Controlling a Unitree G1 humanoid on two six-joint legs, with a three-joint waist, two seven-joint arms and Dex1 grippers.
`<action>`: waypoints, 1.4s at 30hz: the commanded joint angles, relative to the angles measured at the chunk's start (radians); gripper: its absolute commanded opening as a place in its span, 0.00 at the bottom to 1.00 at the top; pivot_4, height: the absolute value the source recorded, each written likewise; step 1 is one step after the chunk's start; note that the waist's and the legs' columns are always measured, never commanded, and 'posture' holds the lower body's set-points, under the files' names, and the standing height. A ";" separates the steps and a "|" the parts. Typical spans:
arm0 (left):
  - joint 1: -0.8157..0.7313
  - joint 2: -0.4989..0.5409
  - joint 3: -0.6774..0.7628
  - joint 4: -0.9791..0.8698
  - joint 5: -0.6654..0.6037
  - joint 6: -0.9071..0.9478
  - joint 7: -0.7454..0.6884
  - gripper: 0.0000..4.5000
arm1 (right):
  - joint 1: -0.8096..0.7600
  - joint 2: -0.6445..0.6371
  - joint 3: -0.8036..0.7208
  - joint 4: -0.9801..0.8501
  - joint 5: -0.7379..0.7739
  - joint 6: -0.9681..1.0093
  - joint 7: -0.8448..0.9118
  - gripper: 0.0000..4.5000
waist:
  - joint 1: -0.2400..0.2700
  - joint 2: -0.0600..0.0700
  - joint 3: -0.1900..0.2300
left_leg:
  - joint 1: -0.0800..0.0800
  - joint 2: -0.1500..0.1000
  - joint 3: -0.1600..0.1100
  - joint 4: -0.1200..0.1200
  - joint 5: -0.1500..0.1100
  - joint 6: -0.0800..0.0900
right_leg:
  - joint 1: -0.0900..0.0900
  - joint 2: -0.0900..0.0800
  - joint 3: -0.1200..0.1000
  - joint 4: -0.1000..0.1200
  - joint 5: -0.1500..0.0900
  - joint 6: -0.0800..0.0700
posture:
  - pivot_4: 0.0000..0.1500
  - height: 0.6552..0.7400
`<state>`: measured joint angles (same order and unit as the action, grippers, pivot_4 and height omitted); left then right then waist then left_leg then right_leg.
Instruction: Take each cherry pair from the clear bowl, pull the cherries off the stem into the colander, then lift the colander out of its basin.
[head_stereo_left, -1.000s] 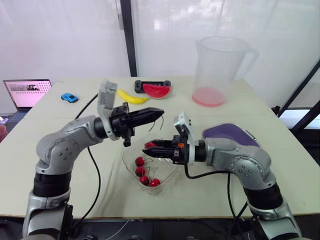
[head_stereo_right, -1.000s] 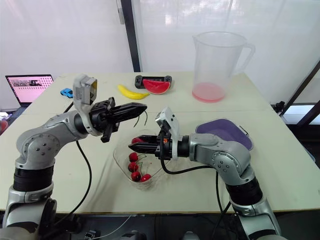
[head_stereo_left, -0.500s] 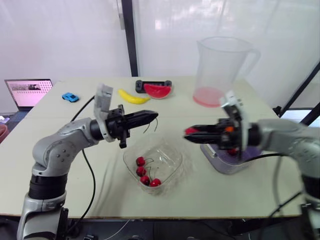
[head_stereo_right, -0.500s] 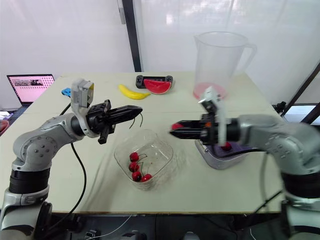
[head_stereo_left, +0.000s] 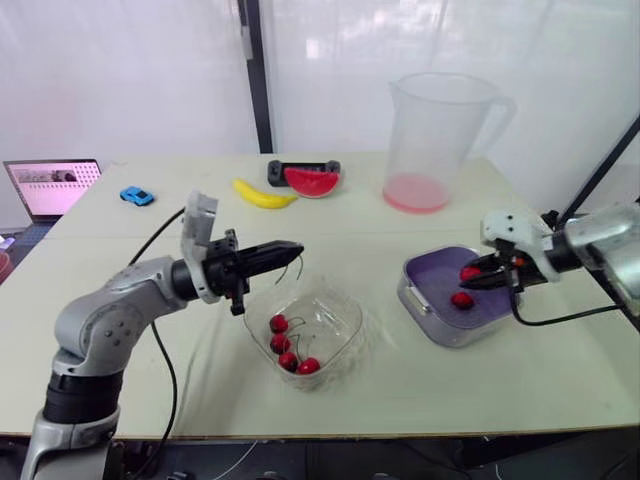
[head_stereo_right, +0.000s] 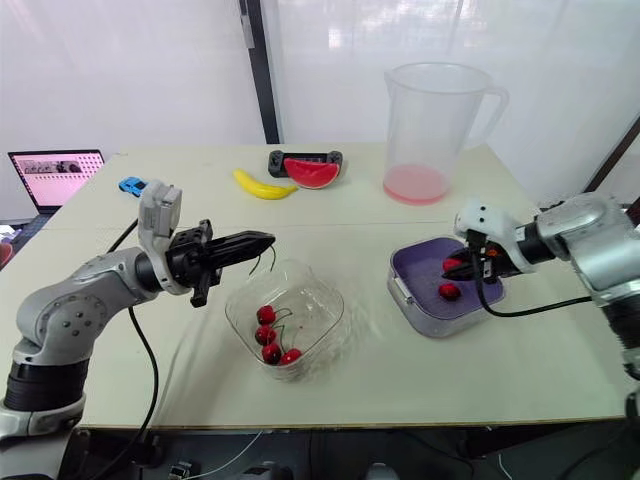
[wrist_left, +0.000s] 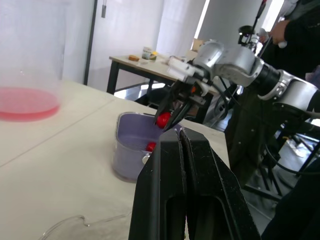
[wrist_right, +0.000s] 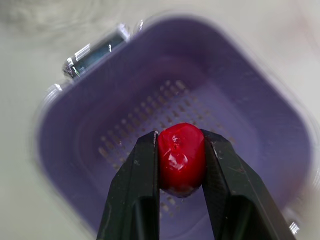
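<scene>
Above the purple colander (head_stereo_left: 428, 286), which sits in its basin (head_stereo_left: 424, 322) at the right, my right gripper (head_stereo_left: 469, 274) is shut on a single red cherry (wrist_right: 181, 157). Another cherry (head_stereo_left: 462, 299) lies inside the colander. The clear bowl (head_stereo_left: 343, 312) stands at the table's middle front with several cherries (head_stereo_left: 288, 345) in it. My left gripper (head_stereo_left: 296, 247) hovers over the bowl's left rim, its fingers (wrist_left: 170, 165) pressed together on a thin dark stem (head_stereo_left: 298, 264) that curls down from the tips.
A big clear pitcher (head_stereo_left: 440, 130) with red liquid stands at the back right. A banana (head_stereo_left: 262, 194), a watermelon slice (head_stereo_left: 312, 181) and a blue toy car (head_stereo_left: 137, 196) lie along the back. A laptop (head_stereo_left: 52, 185) sits off the far left.
My right gripper swung from the bowl to the right and now holds the cherry over the colander. The left gripper drew back slightly to the left and lower, keeping the stem.
</scene>
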<state>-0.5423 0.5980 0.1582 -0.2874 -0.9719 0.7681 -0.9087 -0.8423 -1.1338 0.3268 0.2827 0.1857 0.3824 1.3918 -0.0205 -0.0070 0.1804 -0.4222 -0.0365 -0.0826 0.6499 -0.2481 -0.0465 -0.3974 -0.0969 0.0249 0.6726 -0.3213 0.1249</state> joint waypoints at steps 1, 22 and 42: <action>0.001 0.008 0.031 -0.052 -0.019 -0.011 0.018 0.00 | -0.038 0.027 0.007 0.052 -0.077 -0.078 0.041 0.17 | 0.004 0.000 0.000 | 0.000 0.000 0.000 0.000 0.001 -0.002 | 0.000 0.000 0.000 0.000 0.000 0.000 | 1.00 1.00; 0.010 0.032 0.038 -0.053 -0.015 -0.001 0.018 0.00 | -0.036 0.056 -0.321 -0.030 0.183 0.218 0.184 1.00 | 0.005 0.000 0.000 | 0.000 0.000 -0.001 0.000 0.003 -0.005 | 0.001 -0.001 0.000 -0.001 0.000 0.000 | 1.00 1.00; 0.514 0.294 0.397 0.150 0.042 0.039 -0.048 0.00 | 0.058 0.028 -0.591 -0.330 0.687 0.633 0.150 1.00 | 0.003 0.002 0.000 | 0.002 0.001 0.000 -0.002 -0.001 0.002 | 0.001 0.000 0.000 -0.001 0.000 0.000 | 1.00 1.00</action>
<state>-0.0382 0.8702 0.5200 -0.1489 -0.9688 0.8482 -0.9355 -0.7790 -1.1053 -0.2498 -0.0082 0.8369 1.0143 1.5441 -0.0178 -0.0052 0.1802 -0.4207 -0.0357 -0.0822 0.6477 -0.2492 -0.0448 -0.3961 -0.0974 0.0250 0.6711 -0.3214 0.1247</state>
